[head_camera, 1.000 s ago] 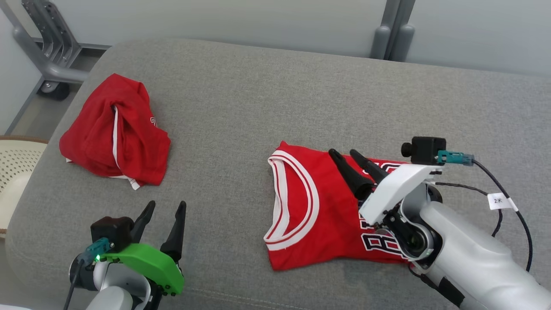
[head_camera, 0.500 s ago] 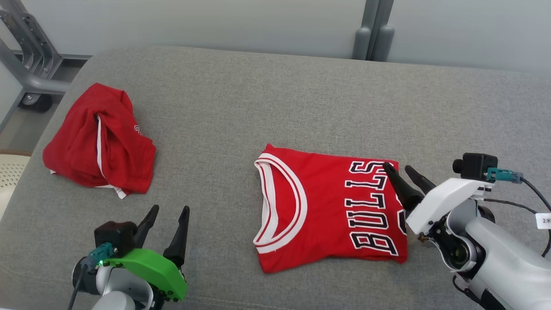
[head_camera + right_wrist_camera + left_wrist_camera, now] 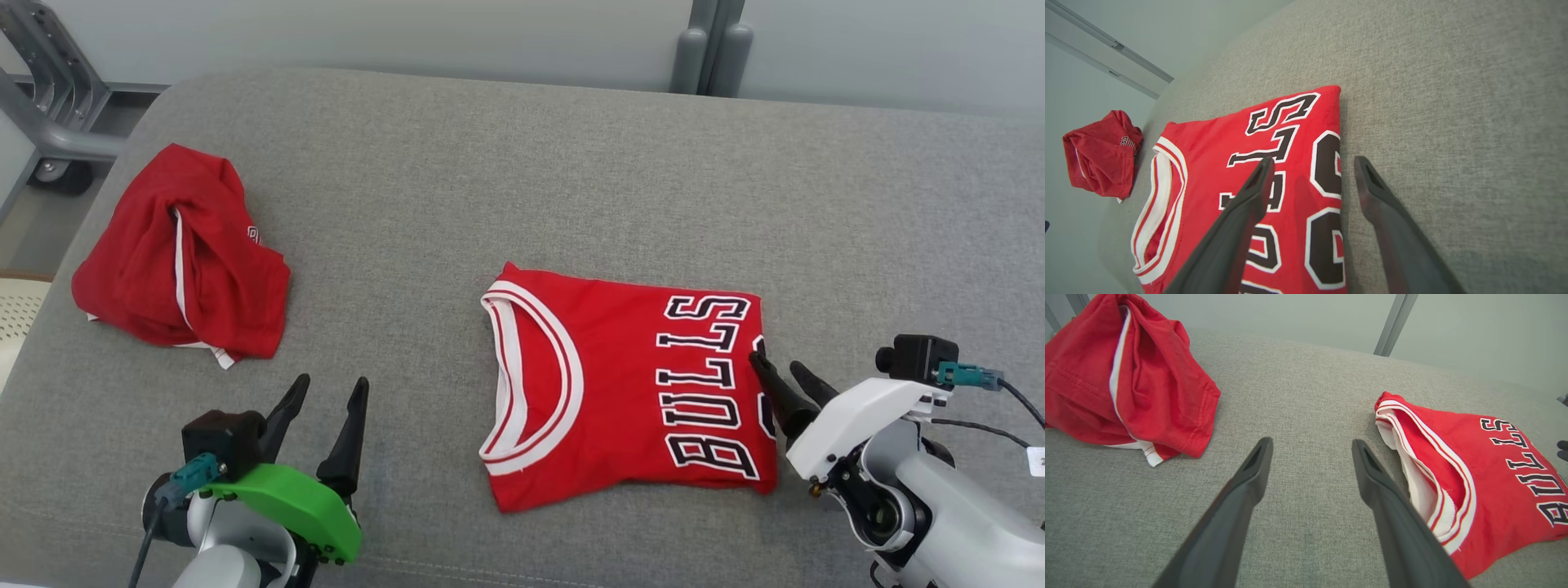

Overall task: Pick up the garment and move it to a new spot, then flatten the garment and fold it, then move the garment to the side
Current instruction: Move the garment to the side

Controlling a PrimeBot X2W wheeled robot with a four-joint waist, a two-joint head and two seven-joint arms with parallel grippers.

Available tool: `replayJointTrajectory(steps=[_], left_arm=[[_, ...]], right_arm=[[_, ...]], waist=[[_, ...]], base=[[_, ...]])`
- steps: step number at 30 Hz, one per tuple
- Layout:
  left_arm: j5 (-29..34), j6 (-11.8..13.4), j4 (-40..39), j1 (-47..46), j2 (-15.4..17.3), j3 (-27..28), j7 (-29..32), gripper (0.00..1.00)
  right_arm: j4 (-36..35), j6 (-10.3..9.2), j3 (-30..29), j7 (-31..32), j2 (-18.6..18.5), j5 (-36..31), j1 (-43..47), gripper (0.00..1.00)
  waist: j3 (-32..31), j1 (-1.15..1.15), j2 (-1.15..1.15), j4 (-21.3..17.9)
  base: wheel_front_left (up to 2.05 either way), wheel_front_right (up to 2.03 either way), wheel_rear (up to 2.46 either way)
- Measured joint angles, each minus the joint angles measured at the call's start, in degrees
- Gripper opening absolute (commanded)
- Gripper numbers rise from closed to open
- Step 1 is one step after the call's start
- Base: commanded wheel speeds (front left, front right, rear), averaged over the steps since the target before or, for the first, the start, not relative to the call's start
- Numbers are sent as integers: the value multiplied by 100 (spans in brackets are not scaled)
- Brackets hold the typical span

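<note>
Looking down on the grey cushion (image 3: pixel 490 180), we see the folded jersey (image 3: pixel 624 392) lying flat a little right of the middle. Its white-and-red trimmed neckline faces our left, and the black-and-white BULLS lettering runs sideways along the half nearer our right. The fabric sits in a neat, roughly square shape with a folded edge on the right side.

Our right tool (image 3: pixel 775 361) hangs at that folded edge with its two dark fingers spread apart and nothing pinched between them. From the right wrist view, one finger (image 3: pixel 1257 183) sits over the BULLS lettering and the other over bare cushion, so the jersey's edge runs between them. We cannot tell whether the fingertips touch the cloth.

Our left tool (image 3: pixel 333 380) is near the front edge of the cushion, also spread wide and holding nothing. It points at the bare grey strip between the jersey and a crumpled red garment (image 3: pixel 175 257). That garment is bunched in a heap at the far left of the cushion, well apart from the jersey, with a white stripe showing in its folds.

Beyond the cushion stand a grey metal frame (image 3: pixel 41 122) at the left and two grey posts (image 3: pixel 710 49) against a pale wall.
</note>
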Motion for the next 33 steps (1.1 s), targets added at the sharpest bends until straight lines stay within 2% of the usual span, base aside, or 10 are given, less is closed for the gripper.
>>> replayJointTrajectory(steps=[19,26,27,28,29,30,33], left_arm=[[0,51,-33,-8,5,-23,51,100],[1,52,-46,-8,7,-23,58,100],[1,52,-48,-8,7,-23,58,100],[1,53,-52,-8,7,-23,59,100],[1,60,-56,-8,7,-23,59,100],[1,86,-58,-8,7,-23,59,100],[1,101,-60,-8,7,-23,59,100]], right_arm=[[434,18,-63,111,319,341,18,100],[546,122,-87,129,452,388,3,100],[550,143,-82,129,459,388,1,55],[555,180,-81,129,467,387,0,23],[563,192,-82,127,472,386,-2,3],[576,216,-81,127,474,385,-5,0],[634,263,-76,127,485,385,-10,0]], waist=[[151,0,0,221],[163,0,0,251],[165,0,0,254],[166,0,0,258],[167,0,0,262],[168,0,0,265],[169,0,0,274]], base=[[0,0,0],[0,0,0],[0,0,0],[0,0,0],[0,0,0],[0,0,0],[0,0,0]])
